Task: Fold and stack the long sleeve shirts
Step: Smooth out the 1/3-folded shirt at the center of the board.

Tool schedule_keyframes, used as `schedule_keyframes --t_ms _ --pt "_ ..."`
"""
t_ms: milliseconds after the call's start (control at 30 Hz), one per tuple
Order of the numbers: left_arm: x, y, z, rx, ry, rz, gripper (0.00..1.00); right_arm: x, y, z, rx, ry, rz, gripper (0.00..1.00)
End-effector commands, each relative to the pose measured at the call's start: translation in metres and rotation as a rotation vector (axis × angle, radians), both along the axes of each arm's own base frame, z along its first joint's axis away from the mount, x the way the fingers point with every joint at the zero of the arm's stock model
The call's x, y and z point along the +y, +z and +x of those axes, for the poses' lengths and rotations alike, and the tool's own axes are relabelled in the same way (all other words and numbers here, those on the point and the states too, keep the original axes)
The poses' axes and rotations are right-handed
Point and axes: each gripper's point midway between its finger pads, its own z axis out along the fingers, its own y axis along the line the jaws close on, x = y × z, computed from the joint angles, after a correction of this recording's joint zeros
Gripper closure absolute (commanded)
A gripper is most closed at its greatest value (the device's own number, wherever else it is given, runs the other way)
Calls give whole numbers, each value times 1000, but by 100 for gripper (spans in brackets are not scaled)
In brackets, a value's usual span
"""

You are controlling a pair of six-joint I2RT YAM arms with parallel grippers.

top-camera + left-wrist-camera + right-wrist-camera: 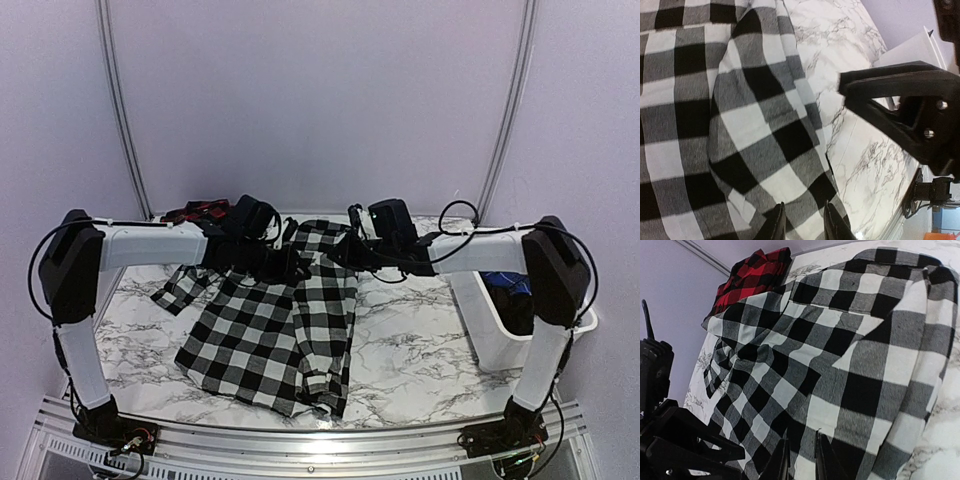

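Holding left fingers (pixel 776 225) slightly apart over the black-and-white flannel shirt (pixel 265 330), right fingers (pixel 781 462) barely apart, risking snagging and undoing the fold.

The top camera looks down from high behind the robot and takes in the whole bench (pixel 420 350). Each wrist camera sits close over the checked shirt (pixel 265 335), looking past its own fingers. The view from the left hand (pixel 803 225) faces towards the bin (pixel 910 47). The view from the right hand (pixel 801 457) faces towards the red shirt (pixel 752 275). All three views share the checked shirt.
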Motion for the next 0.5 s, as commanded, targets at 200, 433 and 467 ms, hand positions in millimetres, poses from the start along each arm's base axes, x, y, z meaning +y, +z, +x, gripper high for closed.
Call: schedule_keyframes --t_ms 200,433,467 --pt "-22 -32 89 -28 113 -24 80 5 -37 110 -19 40 131 87" --pt "-21 -90 115 47 179 17 82 -10 -72 173 47 -23 198 88" --pt "-21 -95 115 57 184 20 82 -11 -76 178 55 -30 199 88"
